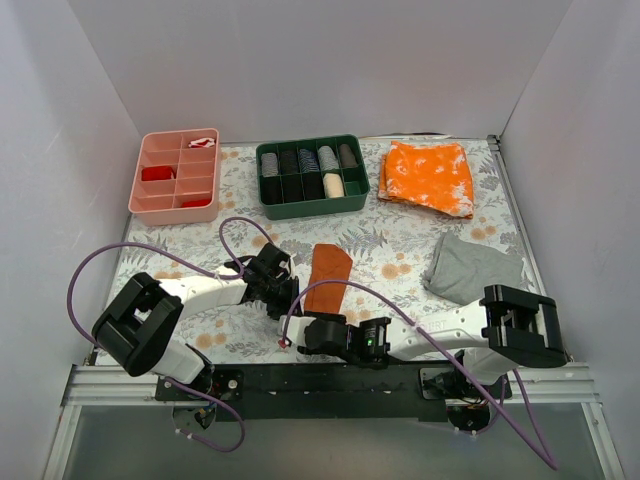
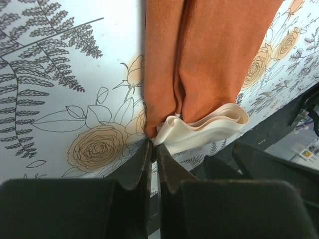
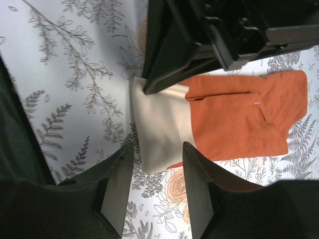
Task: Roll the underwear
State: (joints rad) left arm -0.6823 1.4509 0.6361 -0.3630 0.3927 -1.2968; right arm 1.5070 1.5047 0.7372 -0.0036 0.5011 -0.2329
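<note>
The underwear (image 1: 328, 275) lies as a long folded strip on the flowered table, rust-orange face up, its cream waistband end (image 2: 199, 130) turned toward the arms. My left gripper (image 2: 153, 144) is shut, its tips pinching the left corner of that cream end where it meets the orange (image 2: 209, 59). From above, the left gripper (image 1: 293, 297) sits at the strip's near-left corner. My right gripper (image 3: 158, 149) is open, low over the table, with the other cream corner (image 3: 159, 134) just reaching between its fingertips, untouched. The right gripper (image 1: 303, 335) is directly in front of the strip.
A pink divider tray (image 1: 178, 176) and a green tray of rolled garments (image 1: 312, 176) stand at the back. A bright orange speckled cloth (image 1: 430, 176) lies at back right and a grey cloth (image 1: 470, 268) at right. The black base rail (image 1: 330, 378) runs along the near edge.
</note>
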